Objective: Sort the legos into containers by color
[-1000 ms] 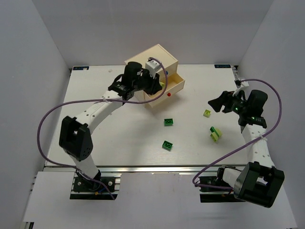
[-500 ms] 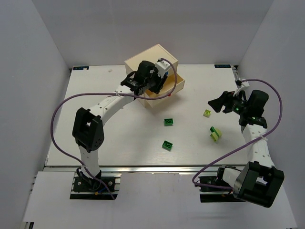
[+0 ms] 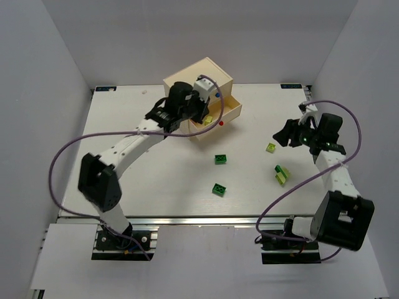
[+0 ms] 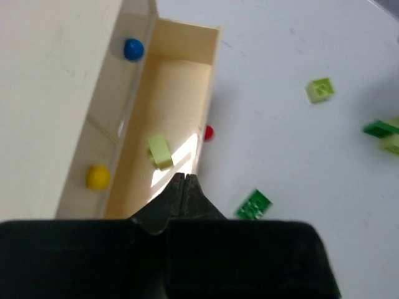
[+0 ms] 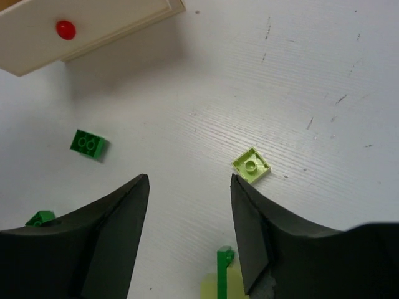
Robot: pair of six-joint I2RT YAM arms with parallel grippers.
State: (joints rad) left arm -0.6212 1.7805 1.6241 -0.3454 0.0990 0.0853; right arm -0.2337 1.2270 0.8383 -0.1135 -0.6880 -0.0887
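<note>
Left end effector (image 3: 202,114), top view: parked over the pulled-out drawer (image 3: 229,109) of the cream chest (image 3: 198,73), far middle of the table (image 3: 112,112). The wrist body covers the tips, so I can't read the jaws from here. One yellow-green brick (image 3: 208,119) peeks out of the drawer right beside it. Right end effector (image 3: 283,135) hangs over the right side, jaws spread, empty. A small yellow-green plate (image 3: 270,147) lies on the table just beside it. The yellow-green/green stack (image 3: 282,175) is nearer the bases. Upper green brick (image 3: 220,159) and lower green brick (image 3: 219,189) lie mid-table, well apart from both arms.

Left wrist view settles it: fingers are pinched fully together with nothing between them, tips over the drawer's front wall. The yellow-green brick lies flat on the drawer floor just past the tips, not touching. Only this view shows the yellow knob (image 4: 97,177). It also shows the blue knob (image 4: 133,48) on the chest face and the red knob (image 4: 209,132) on the open drawer's front. The stack is cut off at the frame edge.

Right wrist view: jaws wide, holding nothing. The plate sits just off one fingertip, outside the gap. One green brick lies clear on the far side, the other is half hidden behind a finger. The stack is cut by the bottom edge. The drawer front is only partly in frame.
</note>
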